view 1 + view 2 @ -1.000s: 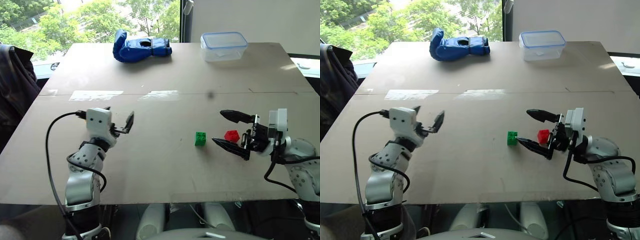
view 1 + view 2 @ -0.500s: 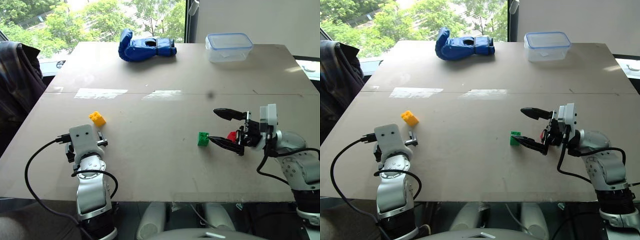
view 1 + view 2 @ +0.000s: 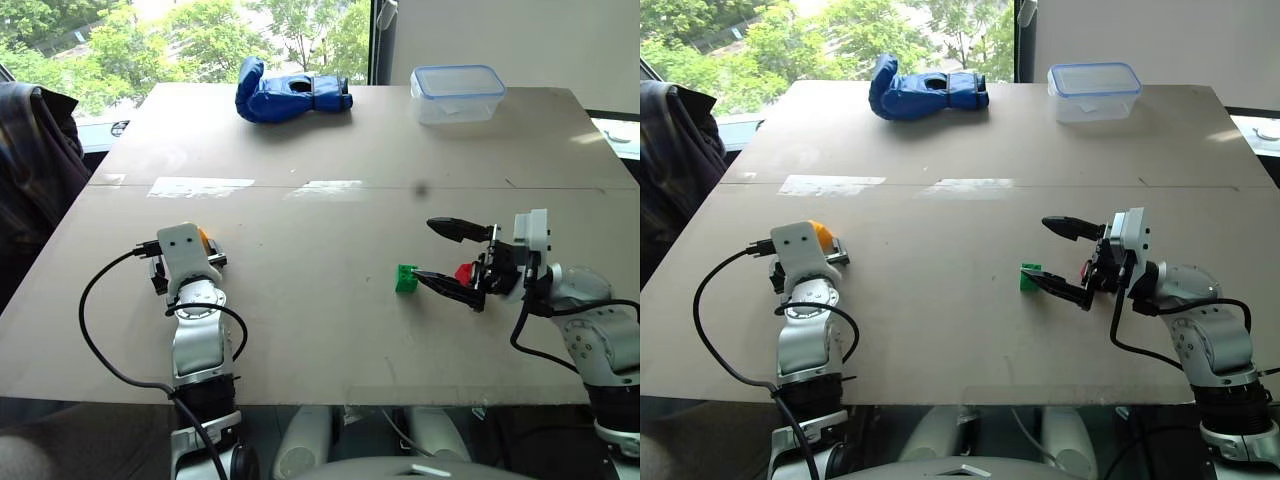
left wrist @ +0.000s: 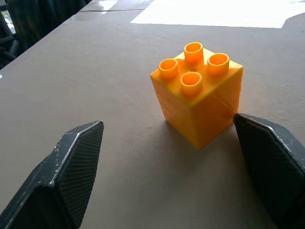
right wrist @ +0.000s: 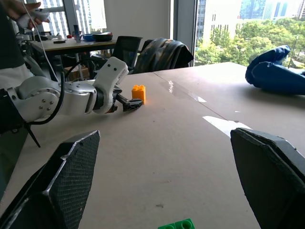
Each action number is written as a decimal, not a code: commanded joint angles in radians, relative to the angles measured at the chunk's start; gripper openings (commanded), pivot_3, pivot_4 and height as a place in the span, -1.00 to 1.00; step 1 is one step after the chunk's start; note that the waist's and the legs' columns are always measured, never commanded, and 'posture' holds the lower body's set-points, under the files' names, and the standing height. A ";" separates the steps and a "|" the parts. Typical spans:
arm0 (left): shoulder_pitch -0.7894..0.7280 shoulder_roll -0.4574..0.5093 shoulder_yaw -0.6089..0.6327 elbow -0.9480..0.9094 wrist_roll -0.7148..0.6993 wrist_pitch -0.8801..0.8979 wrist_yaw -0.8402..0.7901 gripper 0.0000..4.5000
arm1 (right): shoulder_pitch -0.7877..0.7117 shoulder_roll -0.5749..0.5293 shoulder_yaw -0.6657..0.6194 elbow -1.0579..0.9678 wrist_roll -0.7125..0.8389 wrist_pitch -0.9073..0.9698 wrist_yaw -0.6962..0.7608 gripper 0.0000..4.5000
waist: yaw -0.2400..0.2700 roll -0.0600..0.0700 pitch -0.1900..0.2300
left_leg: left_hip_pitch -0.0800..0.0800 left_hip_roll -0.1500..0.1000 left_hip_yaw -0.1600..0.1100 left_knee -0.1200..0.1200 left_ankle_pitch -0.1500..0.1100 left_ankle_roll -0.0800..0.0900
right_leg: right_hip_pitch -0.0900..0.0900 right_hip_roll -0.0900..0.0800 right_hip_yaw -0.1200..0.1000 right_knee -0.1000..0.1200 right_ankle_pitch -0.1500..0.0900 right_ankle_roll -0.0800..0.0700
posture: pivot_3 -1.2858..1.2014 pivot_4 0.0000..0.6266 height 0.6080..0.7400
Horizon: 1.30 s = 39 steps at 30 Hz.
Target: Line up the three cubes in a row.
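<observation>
Yellow cube [image 4: 198, 102] between spread fingers of left claw [image 4: 174, 176], touching one finger. Red cube [image 3: 463, 272] inside gaping right claw [image 3: 436, 253]; green cube [image 3: 405, 278] just beside its lower fingertip.

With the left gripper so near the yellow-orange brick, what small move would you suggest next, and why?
Probably ease the left gripper slightly further forward, then close. In the left wrist view the yellow-orange brick stands upright on the table just ahead of the open fingertips, nearly touching one finger and well clear of the other. It lies far from the green brick and red brick, so it must be carried over.
</observation>
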 commanded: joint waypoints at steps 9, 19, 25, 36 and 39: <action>-0.096 0.039 -0.020 0.160 -0.010 -0.112 0.020 0.99 | 0.004 -0.003 -0.017 -0.040 0.001 -0.011 -0.003 1.00 | 0.001 0.000 0.000 | 0.000 -0.002 -0.001 0.000 0.000 0.000 | 0.000 0.000 -0.001 0.001 0.000 0.000 | 0.03 -0.52 1.00; -0.133 0.069 0.007 0.281 -0.055 -0.182 0.021 0.88 | 0.020 -0.006 -0.025 -0.054 -0.002 -0.014 -0.013 1.00 | 0.000 0.000 0.000 | 0.000 -0.002 -0.002 0.000 0.000 -0.001 | 0.000 0.000 -0.001 0.001 0.000 0.000 | 0.03 -0.52 1.00; -0.148 0.087 0.000 0.321 -0.068 -0.205 0.022 -0.13 | 0.028 -0.007 -0.027 -0.062 0.000 -0.016 -0.020 1.00 | -0.002 0.000 0.000 | 0.000 -0.003 -0.002 0.000 0.000 -0.001 | 0.000 0.000 -0.001 0.001 0.000 0.000 | 0.03 -0.52 1.00; -0.049 0.131 -0.068 0.235 -0.209 -0.310 -0.309 -0.14 | 0.032 -0.010 -0.037 -0.060 -0.003 -0.019 -0.025 1.00 | -0.002 0.000 0.000 | 0.000 -0.002 -0.001 0.000 0.001 -0.001 | 0.000 0.000 0.000 0.000 0.000 0.000 | 0.03 -0.52 1.00; 0.001 0.192 -0.141 0.174 -0.299 -0.361 -0.578 -0.14 | 0.032 -0.013 -0.046 -0.056 -0.001 -0.019 -0.023 1.00 | 0.004 0.000 0.000 | -0.001 -0.002 -0.002 0.000 0.001 -0.001 | 0.000 -0.001 -0.002 0.000 0.000 0.000 | 0.03 -0.52 1.00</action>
